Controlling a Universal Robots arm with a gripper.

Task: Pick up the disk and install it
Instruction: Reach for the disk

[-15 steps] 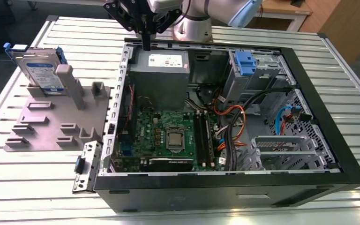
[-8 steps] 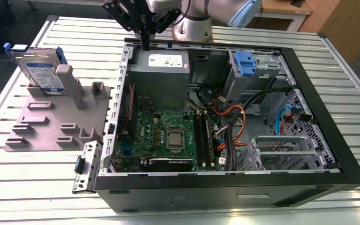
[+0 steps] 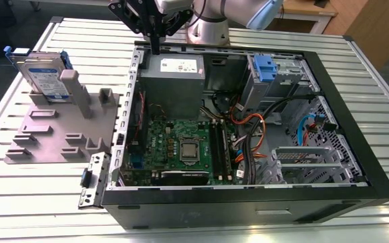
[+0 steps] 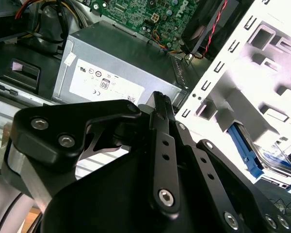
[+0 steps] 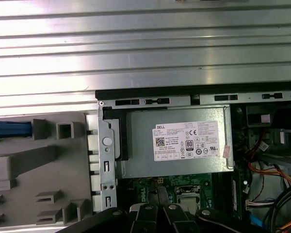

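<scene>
The disk, a silver drive with a white-and-blue label and blue rails, stands upright in a grey holder on the exterior view's left, outside the computer case. The second wrist view catches its edge and a blue rail, and the first wrist view shows a blue rail end. My gripper hangs above the case's back left corner, over the power supply, well apart from the disk. Its fingers are shut together with nothing between them.
The open computer case lies on a slatted metal table. Inside are the motherboard, cables, and a metal drive cage with a blue latch at the back right. A side bracket lies by the case's front left.
</scene>
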